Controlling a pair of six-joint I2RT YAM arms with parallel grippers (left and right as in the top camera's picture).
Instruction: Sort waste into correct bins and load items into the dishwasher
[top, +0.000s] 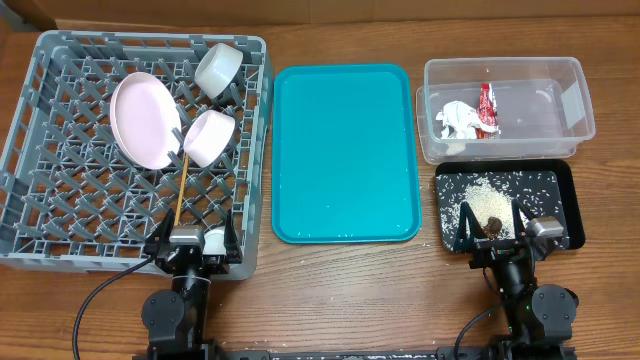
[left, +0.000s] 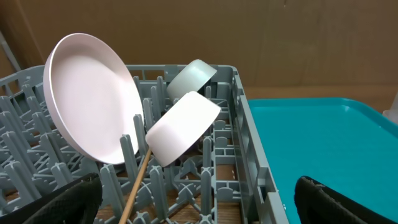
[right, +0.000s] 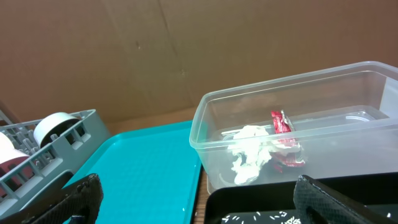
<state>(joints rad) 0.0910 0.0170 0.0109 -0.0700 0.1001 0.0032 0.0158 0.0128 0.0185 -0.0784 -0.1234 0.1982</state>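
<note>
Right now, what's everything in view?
square grey plastic dish rack: one, grey, left
round pink plate: one, pale pink, tilted in rack
small white bowls: two, white, in rack right of plate
wooden chopsticks: count unclear, tan, in rack
teal rectangular serving tray: one, teal, centre
clear plastic rectangular tub: one, clear, far right
red shiny snack wrapper: one, red, in tub
crumpled white paper: one, white, in tub
shallow black rectangular tray: one, black, near right
loose white rice-like grains: many, white, in black tray
small brown lump: one, brown, among grains
left gripper: one, black, open, rack's near edge
right gripper: one, black, open, black tray's near edge
</note>
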